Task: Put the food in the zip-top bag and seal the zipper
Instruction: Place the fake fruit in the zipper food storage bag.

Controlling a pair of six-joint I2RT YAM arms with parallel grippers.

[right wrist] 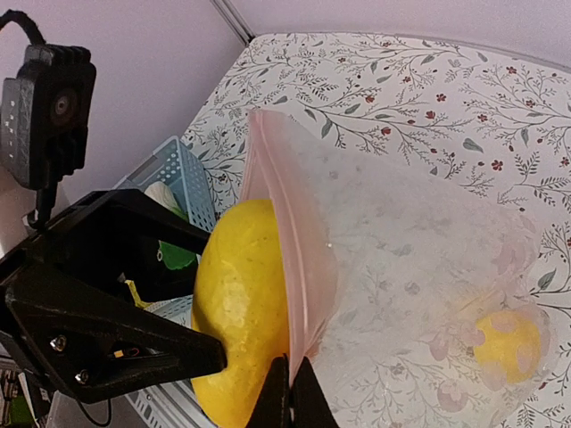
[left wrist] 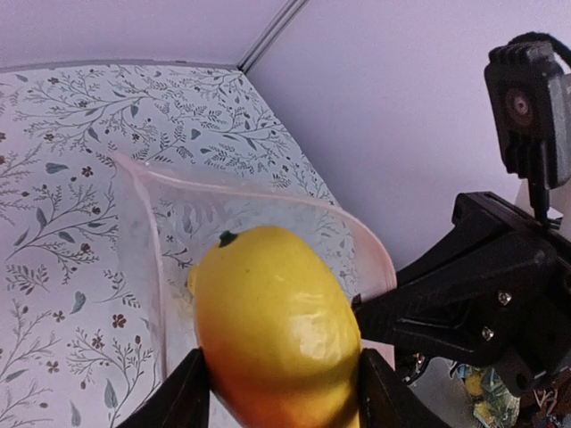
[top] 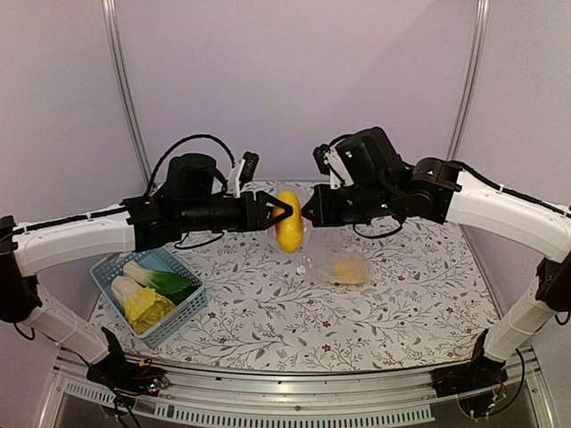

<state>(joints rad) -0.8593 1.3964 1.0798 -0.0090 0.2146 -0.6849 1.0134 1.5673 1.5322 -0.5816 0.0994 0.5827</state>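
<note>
My left gripper [top: 282,210] is shut on a yellow fruit [top: 289,223] and holds it at the open mouth of the clear zip-top bag [top: 335,259]. In the left wrist view the fruit [left wrist: 277,330] sits between my fingers just in front of the bag's mouth [left wrist: 232,201]. My right gripper [right wrist: 290,397] is shut on the bag's mouth edge, where the pinkish zipper strip [right wrist: 287,232] runs, and holds it up. A yellow fruit [right wrist: 507,346] lies inside the bag. The napa cabbage [top: 143,303] and bok choy [top: 165,281] lie in the basket.
The light-blue slotted basket [top: 183,314] stands at the table's front left, under my left arm. The floral tablecloth [top: 401,303] covers the table. Walls close off the back and both sides.
</note>
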